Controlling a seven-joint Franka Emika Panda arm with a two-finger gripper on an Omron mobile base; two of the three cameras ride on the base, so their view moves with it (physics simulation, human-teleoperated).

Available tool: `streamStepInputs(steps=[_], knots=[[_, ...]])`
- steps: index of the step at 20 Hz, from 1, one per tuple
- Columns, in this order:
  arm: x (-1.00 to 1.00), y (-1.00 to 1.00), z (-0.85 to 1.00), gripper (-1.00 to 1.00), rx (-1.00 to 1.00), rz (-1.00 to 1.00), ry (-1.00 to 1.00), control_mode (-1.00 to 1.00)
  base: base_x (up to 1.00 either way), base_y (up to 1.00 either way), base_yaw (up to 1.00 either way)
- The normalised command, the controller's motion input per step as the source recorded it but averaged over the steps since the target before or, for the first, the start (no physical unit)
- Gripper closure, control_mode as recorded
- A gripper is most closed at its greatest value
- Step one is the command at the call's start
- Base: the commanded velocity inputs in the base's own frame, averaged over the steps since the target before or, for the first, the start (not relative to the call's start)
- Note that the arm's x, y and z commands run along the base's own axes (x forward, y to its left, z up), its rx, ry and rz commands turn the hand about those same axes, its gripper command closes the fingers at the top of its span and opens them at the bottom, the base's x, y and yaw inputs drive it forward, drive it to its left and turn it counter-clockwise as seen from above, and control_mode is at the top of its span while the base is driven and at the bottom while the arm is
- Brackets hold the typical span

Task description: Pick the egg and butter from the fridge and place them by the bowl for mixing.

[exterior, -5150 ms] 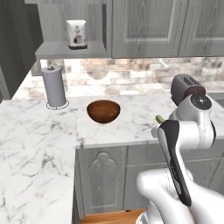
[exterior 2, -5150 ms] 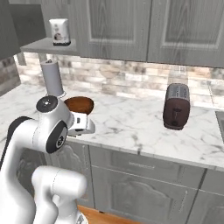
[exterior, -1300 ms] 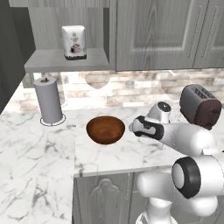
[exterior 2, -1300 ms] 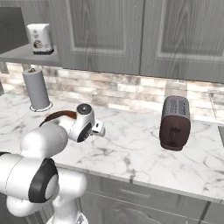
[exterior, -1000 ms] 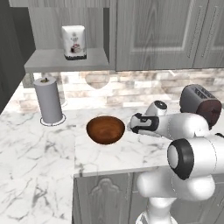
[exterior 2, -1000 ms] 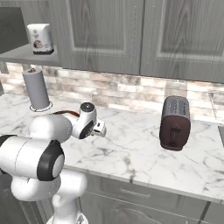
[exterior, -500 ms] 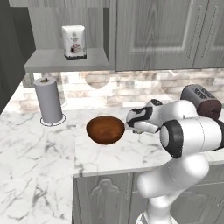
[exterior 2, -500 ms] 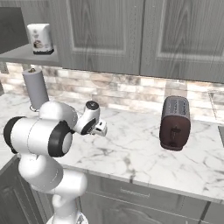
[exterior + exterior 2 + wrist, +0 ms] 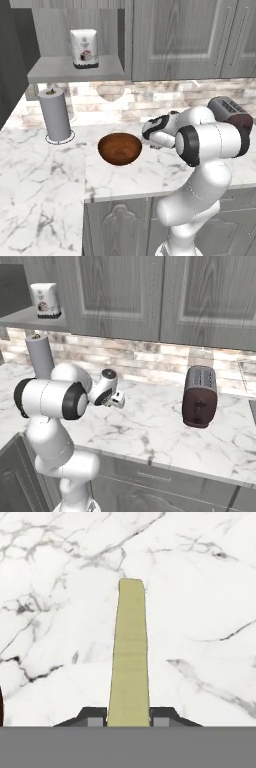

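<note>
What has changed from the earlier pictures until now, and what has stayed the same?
The base drove closer and the views shifted. Since then the arm has swung its gripper leftward and down toward the counter, just right of the bowl. Its fingers stay shut on the butter, which points out over the marble. The bowl, the paper towel roll and the toaster have not moved.

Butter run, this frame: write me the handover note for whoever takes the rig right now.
Hand: shut on the butter, the pale stick pointing out between the fingertips over the marble counter.
Bowl: on the counter, just left of the hand in the left base view; paper towel roll behind it to the left.
Egg: I can't make one out on the counter by the bowl.
Done: butter carried over to the bowl area.
Left: lower the butter beside the bowl, release, then likely fetch the egg.
</note>
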Motion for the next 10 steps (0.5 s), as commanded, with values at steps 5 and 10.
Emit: streamStepInputs(steps=[5, 10], knots=[[0.03, 0.1, -0.24, 1.0, 0.03, 0.0, 0.0, -1.0, 0.0, 0.0, 0.0], [0.0, 0.11, -0.27, -1.0, 0.02, 0.0, 0.0, -1.0, 0.0, 0.0, 0.0]])
